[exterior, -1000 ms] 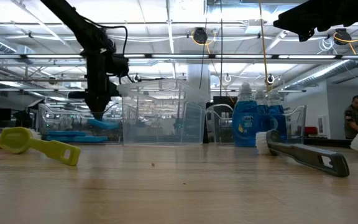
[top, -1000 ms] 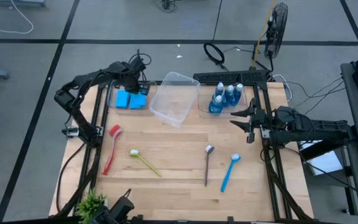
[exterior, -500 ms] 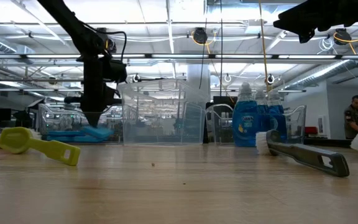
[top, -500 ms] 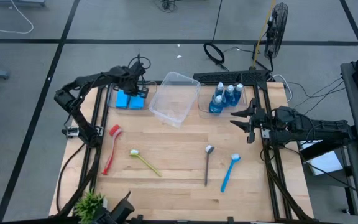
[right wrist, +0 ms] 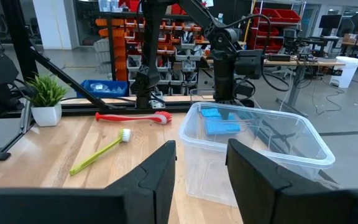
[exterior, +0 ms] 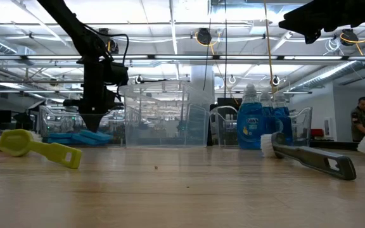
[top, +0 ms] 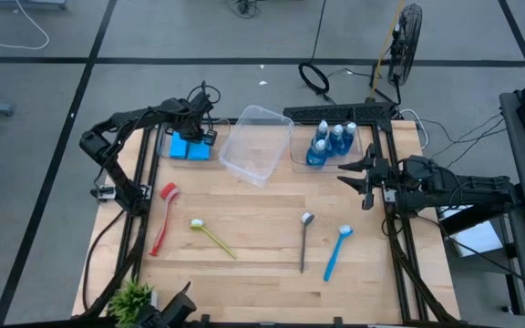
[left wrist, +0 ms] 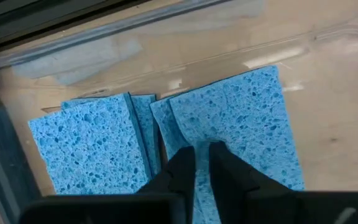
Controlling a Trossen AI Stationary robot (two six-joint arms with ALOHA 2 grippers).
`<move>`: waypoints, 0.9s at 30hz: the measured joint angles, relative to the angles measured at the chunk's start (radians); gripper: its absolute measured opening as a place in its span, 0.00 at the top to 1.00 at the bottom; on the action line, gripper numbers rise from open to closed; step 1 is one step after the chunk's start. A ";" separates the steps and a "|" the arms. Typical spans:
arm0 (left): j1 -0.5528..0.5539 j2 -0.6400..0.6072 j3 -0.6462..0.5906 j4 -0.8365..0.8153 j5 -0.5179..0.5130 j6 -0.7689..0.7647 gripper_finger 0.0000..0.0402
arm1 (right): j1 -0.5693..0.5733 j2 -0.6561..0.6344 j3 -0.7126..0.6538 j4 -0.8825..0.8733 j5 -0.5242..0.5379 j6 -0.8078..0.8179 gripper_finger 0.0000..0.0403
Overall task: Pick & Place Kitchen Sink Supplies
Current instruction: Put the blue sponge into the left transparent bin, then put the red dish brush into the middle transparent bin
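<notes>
I see the left tool [left wrist: 196, 163] poised directly above the sponges [left wrist: 166, 140] in their clear bin [top: 167, 148], fingers nearly together on one, just starting to let it go. The right tool [top: 361, 176], fingers apart, waits beside the bottles [top: 329, 141], well apart.

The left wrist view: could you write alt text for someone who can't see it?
Bright-blue sponges lie side by side inside a clear plastic bin, seen from just above. The left pincer hangs over them, its two dark fingers nearly together with a sponge's edge between them.
</notes>
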 joint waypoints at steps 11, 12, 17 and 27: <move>-0.009 -0.139 -0.001 -0.008 0.009 0.006 0.59 | 0.000 0.000 0.000 0.000 0.000 0.000 0.68; -0.012 -0.164 -0.001 -0.010 0.009 0.006 0.56 | 0.000 0.000 0.000 0.000 0.000 0.000 0.68; -0.045 -0.320 -0.001 -0.026 0.028 -0.016 0.45 | 0.000 0.000 0.000 0.000 0.000 0.000 0.68; -0.275 -0.576 0.000 -0.053 0.134 -0.168 0.40 | 0.000 0.000 0.000 0.000 -0.003 0.000 0.68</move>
